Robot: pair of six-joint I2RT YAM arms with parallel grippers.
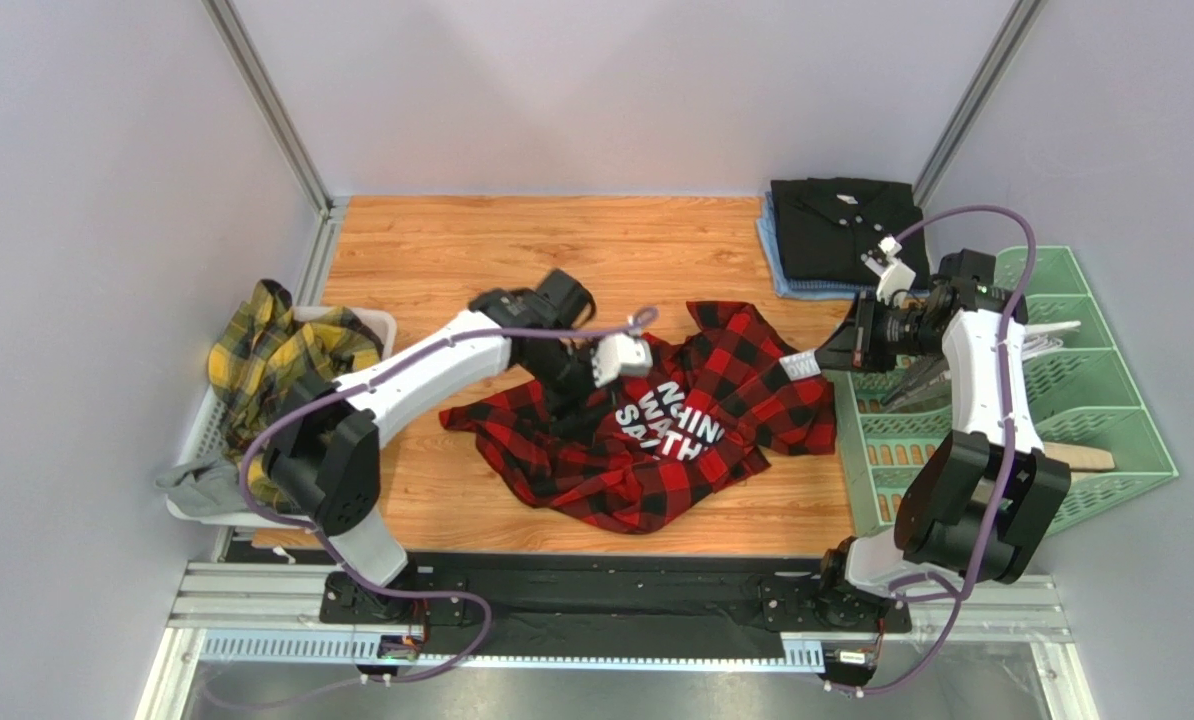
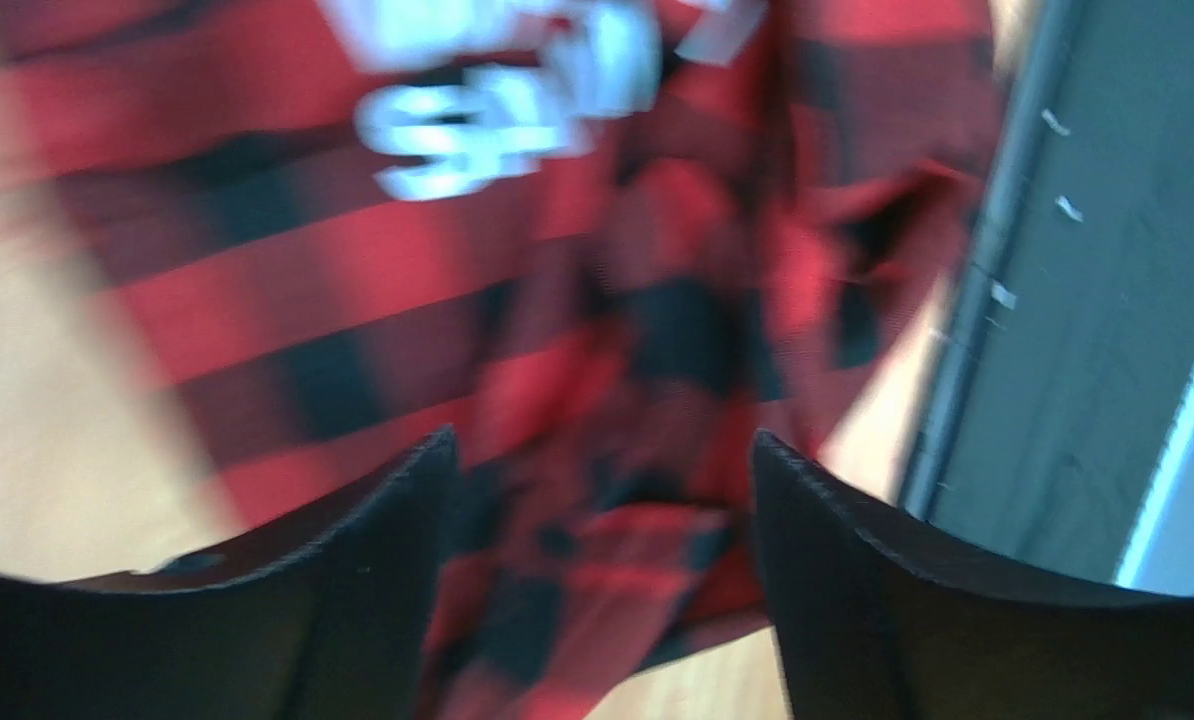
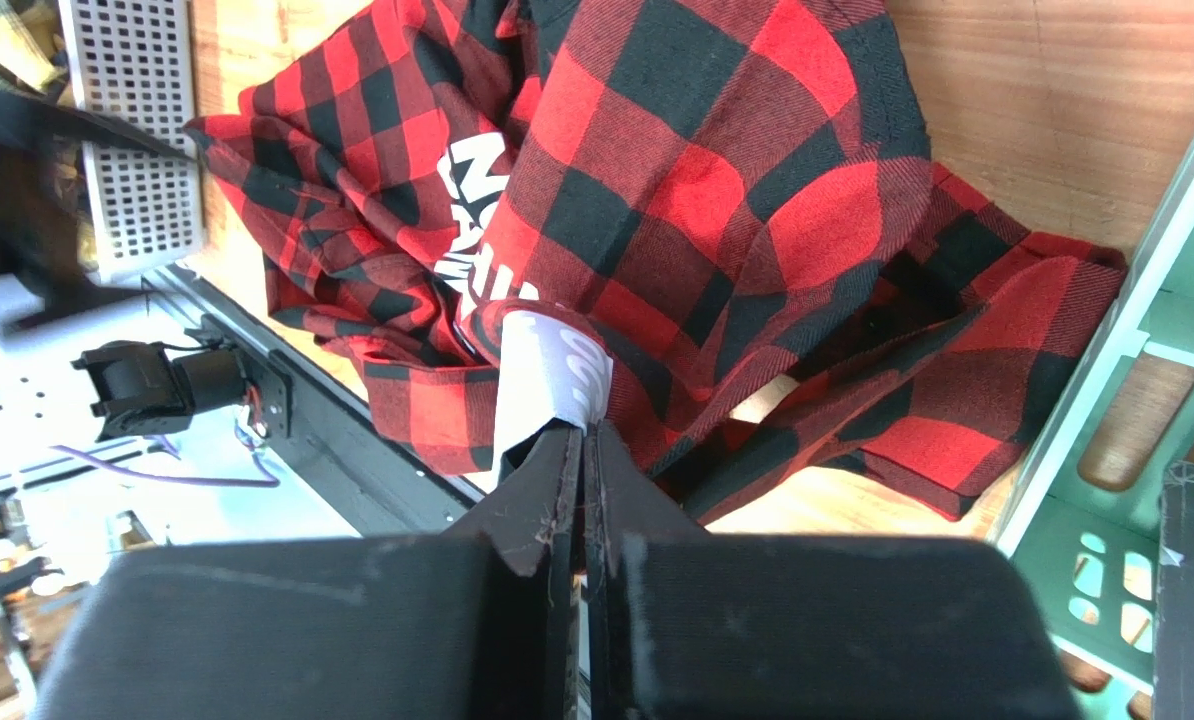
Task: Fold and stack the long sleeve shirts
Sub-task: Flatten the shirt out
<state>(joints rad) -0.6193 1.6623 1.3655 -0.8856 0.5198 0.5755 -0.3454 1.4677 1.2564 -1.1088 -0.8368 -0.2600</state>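
Wooden surface (image 1: 408, 255): plain black collared shirt (image 1: 836, 225) lay folded, upper right; red-and-black check shirt (image 1: 738, 375) crumpled centre; yellow-and-dark plaid shirt (image 1: 280, 360) waited left. Left pincer (image 2: 603, 495) gaped; right pincer (image 3: 584, 438) pinched check shirt.

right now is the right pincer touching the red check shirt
Touching. The right wrist view shows the right pincer shut on a white tab at the edge of the red check shirt.

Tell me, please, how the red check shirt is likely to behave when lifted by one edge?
Probably floppy: the red check shirt lies in soft crumpled folds on the table, so it should sag from a single grip. Pushed, it would likely bunch up rather than slide whole. Its thin layers suggest little weight.
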